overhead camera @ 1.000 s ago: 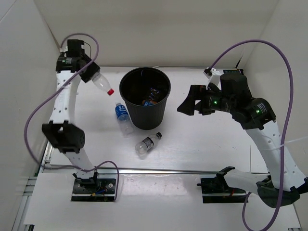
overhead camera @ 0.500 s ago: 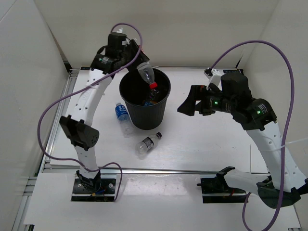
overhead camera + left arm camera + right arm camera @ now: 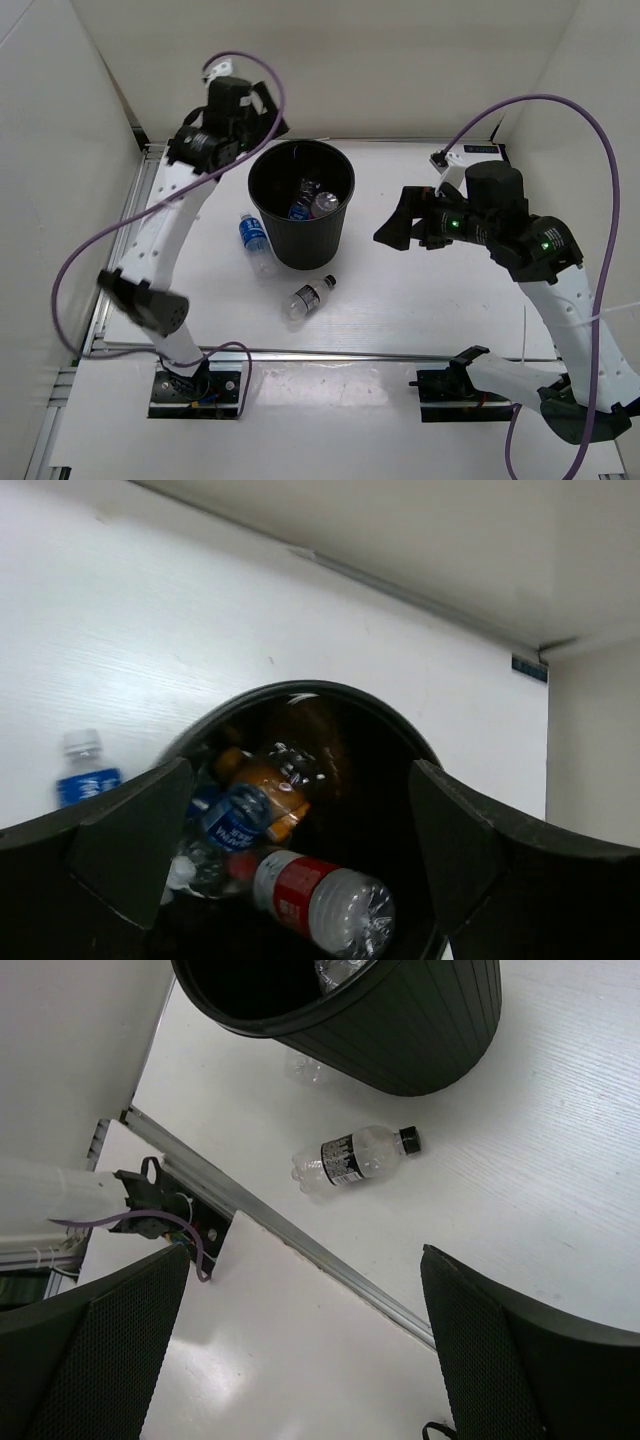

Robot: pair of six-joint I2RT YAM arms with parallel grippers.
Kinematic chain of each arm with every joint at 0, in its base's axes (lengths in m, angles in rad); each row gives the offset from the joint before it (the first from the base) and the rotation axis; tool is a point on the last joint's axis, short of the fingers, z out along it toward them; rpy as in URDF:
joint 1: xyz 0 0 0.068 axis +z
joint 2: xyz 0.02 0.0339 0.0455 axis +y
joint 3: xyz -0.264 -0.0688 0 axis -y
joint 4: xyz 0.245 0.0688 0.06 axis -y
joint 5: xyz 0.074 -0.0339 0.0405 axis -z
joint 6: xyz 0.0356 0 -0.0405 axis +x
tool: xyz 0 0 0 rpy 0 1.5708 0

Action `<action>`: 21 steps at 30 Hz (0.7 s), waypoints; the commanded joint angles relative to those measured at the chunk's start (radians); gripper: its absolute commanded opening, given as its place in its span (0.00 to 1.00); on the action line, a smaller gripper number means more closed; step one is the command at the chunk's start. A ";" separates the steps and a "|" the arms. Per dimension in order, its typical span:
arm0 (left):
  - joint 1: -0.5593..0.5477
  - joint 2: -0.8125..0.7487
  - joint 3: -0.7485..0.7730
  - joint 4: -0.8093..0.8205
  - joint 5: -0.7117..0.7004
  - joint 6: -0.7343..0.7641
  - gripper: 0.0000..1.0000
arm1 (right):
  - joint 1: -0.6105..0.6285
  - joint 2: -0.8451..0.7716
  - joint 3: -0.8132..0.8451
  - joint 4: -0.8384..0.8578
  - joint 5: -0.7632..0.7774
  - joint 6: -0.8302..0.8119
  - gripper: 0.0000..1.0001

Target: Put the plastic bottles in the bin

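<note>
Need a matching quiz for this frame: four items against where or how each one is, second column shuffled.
Items:
1. red-capped bottle
2. white-capped blue-label bottle
3. dark-label bottle
4. left gripper

States:
A. lying on the table in front of the bin, toward the arm bases
B. open, empty, above the bin's mouth
C. lying inside the bin
D. on the table at the bin's left side

Pairs: 1-C, 2-D, 3-A, 4-B
</note>
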 commanded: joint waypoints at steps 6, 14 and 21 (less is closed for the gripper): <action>0.326 -0.321 -0.571 -0.015 0.210 -0.072 1.00 | -0.004 -0.005 -0.014 0.030 -0.009 0.003 1.00; 0.412 -0.266 -0.896 0.161 0.421 0.040 1.00 | -0.004 0.005 -0.014 0.030 -0.018 -0.006 1.00; 0.435 -0.169 -0.943 0.267 0.548 0.142 1.00 | -0.004 -0.005 -0.014 0.030 -0.009 -0.006 1.00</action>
